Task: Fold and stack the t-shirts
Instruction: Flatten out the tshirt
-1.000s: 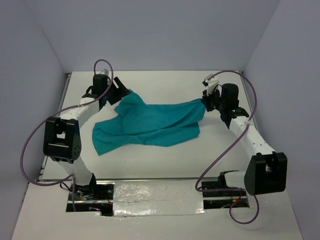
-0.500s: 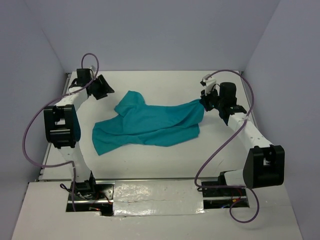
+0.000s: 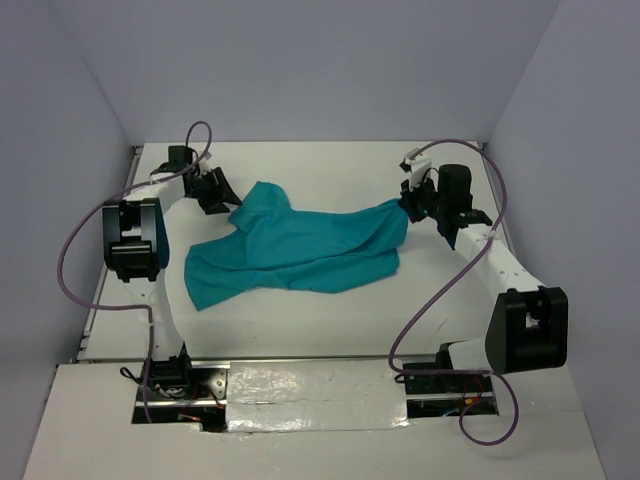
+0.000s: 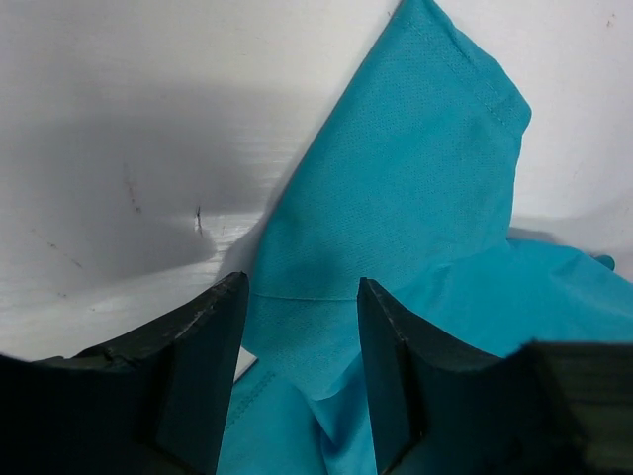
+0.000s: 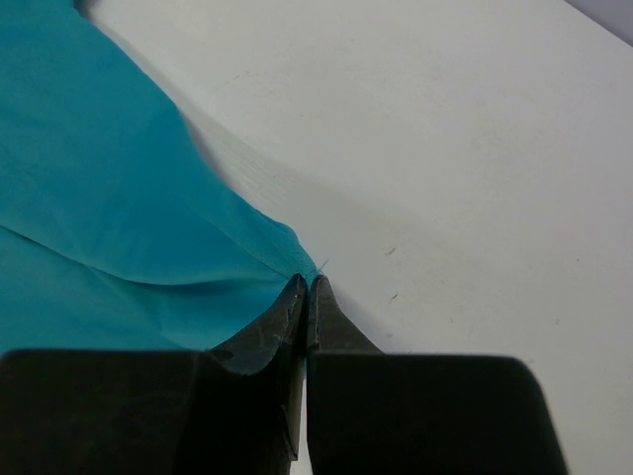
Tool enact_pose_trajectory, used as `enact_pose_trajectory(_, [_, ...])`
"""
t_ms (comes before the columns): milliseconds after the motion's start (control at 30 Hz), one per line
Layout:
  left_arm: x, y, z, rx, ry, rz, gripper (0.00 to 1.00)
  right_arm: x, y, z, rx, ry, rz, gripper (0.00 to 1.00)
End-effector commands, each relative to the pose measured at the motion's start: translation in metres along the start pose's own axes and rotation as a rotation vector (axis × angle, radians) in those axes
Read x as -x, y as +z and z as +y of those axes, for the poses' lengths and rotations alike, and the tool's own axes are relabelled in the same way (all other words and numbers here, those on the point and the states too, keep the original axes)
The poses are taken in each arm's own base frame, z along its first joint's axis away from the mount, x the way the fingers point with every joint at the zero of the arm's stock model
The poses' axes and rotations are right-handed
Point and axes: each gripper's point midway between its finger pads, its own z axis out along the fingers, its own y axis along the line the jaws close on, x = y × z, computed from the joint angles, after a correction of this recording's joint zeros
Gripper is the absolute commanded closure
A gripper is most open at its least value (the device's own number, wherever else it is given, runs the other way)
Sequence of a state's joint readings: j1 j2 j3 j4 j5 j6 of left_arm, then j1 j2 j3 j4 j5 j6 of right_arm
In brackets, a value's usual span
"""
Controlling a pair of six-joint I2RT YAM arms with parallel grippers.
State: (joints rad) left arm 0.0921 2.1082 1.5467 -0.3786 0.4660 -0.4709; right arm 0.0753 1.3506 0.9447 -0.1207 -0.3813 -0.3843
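Left end effector [image 4: 302, 297] closing, the two dark fingers [image 4: 198, 366] spread apart, with teal cloth showing in the gap between them in the left wrist view; cannot tell if the pads touch the fabric. It sits at the far-left tip of the shirt [image 3: 300, 245], just beside the pointed fold there. Right end effector [image 5: 307, 282] clenched, fingertips pressed together on a thin corner of the shirt's right edge, grasping it; the cloth fans out from the pinch toward the left of the right wrist view, with a soft shadow on the counter [image 3: 320, 320] under it. Cannot tell if that corner is lifted clear or resting. Shirt lies mid-counter, between the two arms, unfolded and rumpled, drawn out in a band from the left end effector across to the right one. A wider flap spreads toward the near-left, and a fold ridge runs along the middle. A hemmed edge with stitching shows on the upper flap in the left wrist view. Bare white counter all around the shirt, with faint scuffs. Left arm reaches up the left side, right arm up the right side, each with a purple cable [image 3: 75, 260] looping off it. Shiny strip [image 3: 310, 385] runs between the arm bases at the near edge. Pale walls [image 3: 320, 70] on three sides.
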Motion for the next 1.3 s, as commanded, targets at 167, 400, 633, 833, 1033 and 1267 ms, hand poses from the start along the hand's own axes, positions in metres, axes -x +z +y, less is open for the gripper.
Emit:
enact_pose_trajectory(167, [-0.006,0.009,-0.004,-0.028,0.033,0.059,0.41,0.026,0.001,-0.008,-0.003,-0.022,-0.061,1.0])
enact_pose_trajectory(400, [-0.01,0.019,-0.002,0.02,0.047,0.08,0.42,0.029,0.002,-0.008,0.002,-0.023,-0.069,1.0])
enact_pose_trajectory(633, [-0.016,0.016,-0.019,-0.058,0.041,0.11,0.62,0.028,0.0,-0.009,-0.004,-0.022,-0.07,1.0])
enact_pose_trajectory(833, [-0.016,0.006,-0.028,-0.082,0.043,0.088,0.86,0.029,0.0,-0.009,-0.002,-0.021,-0.072,1.0])
enact_pose_trajectory(1033, [0.0,-0.014,-0.047,-0.108,0.052,0.028,1.0,0.033,-0.001,-0.01,-0.009,-0.027,-0.082,1.0])
enact_pose_trajectory(1267, [0.035,-0.054,-0.07,-0.121,0.085,-0.109,1.0,0.036,-0.004,-0.012,-0.015,-0.025,-0.094,1.0])
